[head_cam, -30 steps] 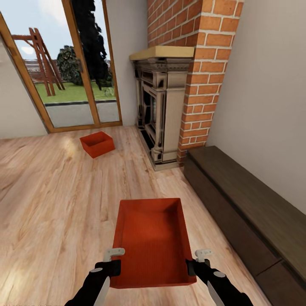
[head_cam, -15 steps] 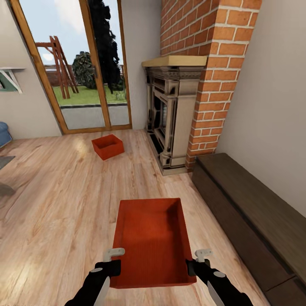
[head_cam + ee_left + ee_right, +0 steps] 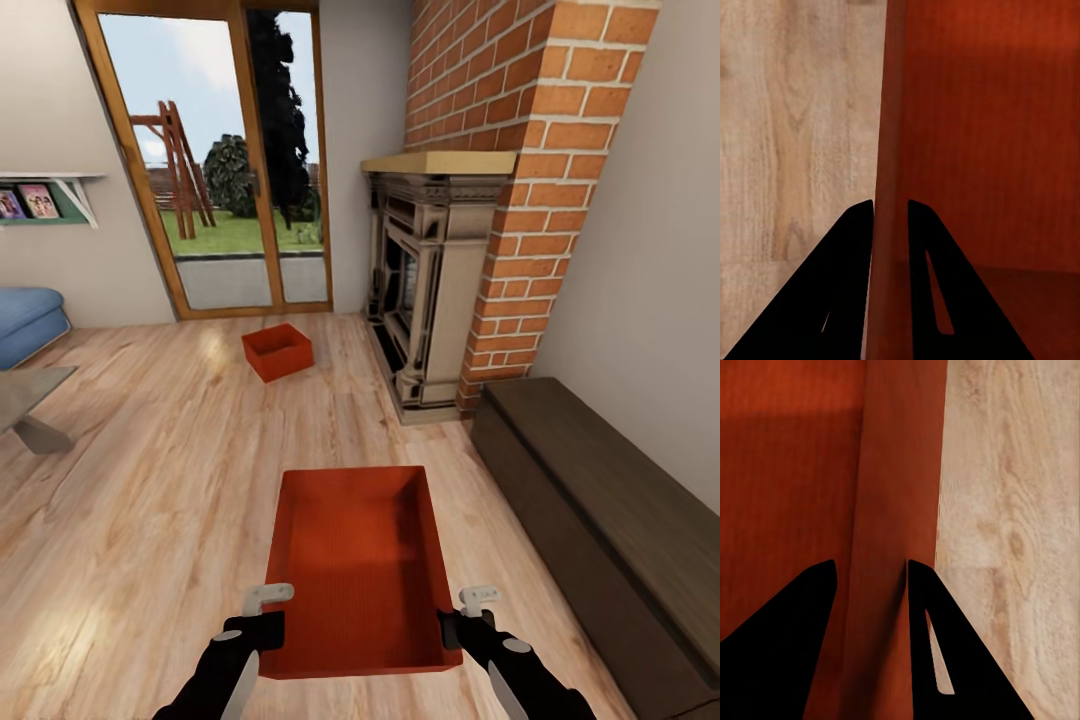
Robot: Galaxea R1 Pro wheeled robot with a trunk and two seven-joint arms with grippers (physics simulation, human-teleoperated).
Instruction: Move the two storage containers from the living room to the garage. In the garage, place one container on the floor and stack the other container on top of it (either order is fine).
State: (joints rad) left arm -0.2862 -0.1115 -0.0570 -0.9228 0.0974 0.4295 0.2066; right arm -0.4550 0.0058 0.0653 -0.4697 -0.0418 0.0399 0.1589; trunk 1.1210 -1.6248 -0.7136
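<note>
Held container [image 3: 358, 570]: orange-red open-top bin, we carry it low ahead of the trunk, above the wood plank floor [image 3: 150, 480].
Second container [image 3: 277, 351]: on the floor near the glass door [image 3: 215, 170], left of the brick fireplace [image 3: 440, 290].
Head view extras: dark low cabinet [image 3: 610, 510] at right, blue sofa [image 3: 28, 322] and grey coffee table [image 3: 25, 400] at left.
Left gripper [image 3: 262, 612]: we see fingers [image 3: 851, 247] pinching the bin's left wall, one inside, one outside.
Right gripper [image 3: 468, 612]: jaws clamp the right wall [image 3: 889, 585] the same way.
Arms: both reach forward, roughly parallel, at the bin's near corners.
</note>
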